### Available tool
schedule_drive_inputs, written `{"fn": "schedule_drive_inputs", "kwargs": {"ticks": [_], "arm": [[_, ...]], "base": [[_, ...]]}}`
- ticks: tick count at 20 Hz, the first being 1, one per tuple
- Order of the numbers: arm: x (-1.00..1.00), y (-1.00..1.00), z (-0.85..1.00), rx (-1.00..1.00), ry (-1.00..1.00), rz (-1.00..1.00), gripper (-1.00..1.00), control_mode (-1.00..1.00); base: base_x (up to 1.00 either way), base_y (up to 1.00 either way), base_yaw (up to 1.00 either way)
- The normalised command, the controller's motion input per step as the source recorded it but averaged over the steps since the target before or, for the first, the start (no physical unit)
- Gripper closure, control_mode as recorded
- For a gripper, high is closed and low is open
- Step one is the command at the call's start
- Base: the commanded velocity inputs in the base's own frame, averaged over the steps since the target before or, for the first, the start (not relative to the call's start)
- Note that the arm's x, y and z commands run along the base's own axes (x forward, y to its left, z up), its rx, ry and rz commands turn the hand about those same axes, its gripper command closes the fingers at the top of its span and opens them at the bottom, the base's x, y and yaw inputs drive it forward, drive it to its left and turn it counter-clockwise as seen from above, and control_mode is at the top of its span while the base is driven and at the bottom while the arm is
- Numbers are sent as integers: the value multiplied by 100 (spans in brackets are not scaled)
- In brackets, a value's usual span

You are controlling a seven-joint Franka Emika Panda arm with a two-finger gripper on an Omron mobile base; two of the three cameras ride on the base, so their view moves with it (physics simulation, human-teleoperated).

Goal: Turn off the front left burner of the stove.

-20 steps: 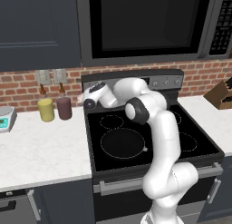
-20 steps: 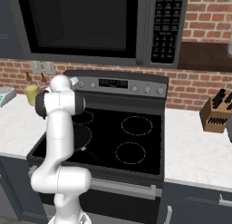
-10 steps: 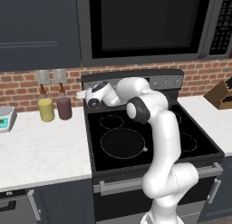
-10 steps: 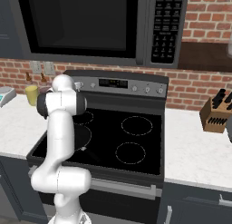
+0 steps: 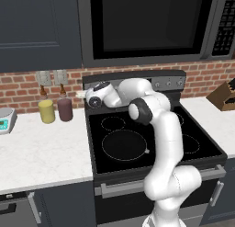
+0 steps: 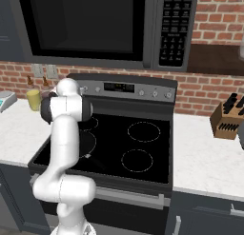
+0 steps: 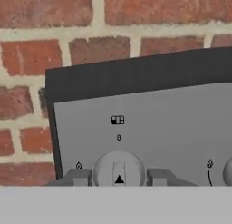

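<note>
Two fingertips (image 7: 78,177) flank a round knob (image 7: 118,169) at bottom centre of hand view.
Pincer (image 7: 118,177) spread around knob, contact unclear. Stove (image 5: 202,150) fills frame centre, left base view; front left burner (image 5: 125,145) sits lower centre, w/ arm bent over it toward grey panel (image 7: 163,128).

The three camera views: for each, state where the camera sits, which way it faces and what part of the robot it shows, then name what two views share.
Left base view: behind the arm, left of it, looking forward and down at the stove; the arm rises at lower right.
Right base view: behind, right of it; the arm rises at lower left.
Hand view: on the hand, facing the grey knob panel; the gripper straddles a knob.
Shared: both base views show the front left burner and microwave.
</note>
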Motion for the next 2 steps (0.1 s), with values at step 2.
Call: {"fn": "schedule_drive_inputs", "kwargs": {"ticks": [2], "arm": [[0, -1, 0, 36, 0, 0, 100, -100]], "base": [[0, 0, 0]]}}
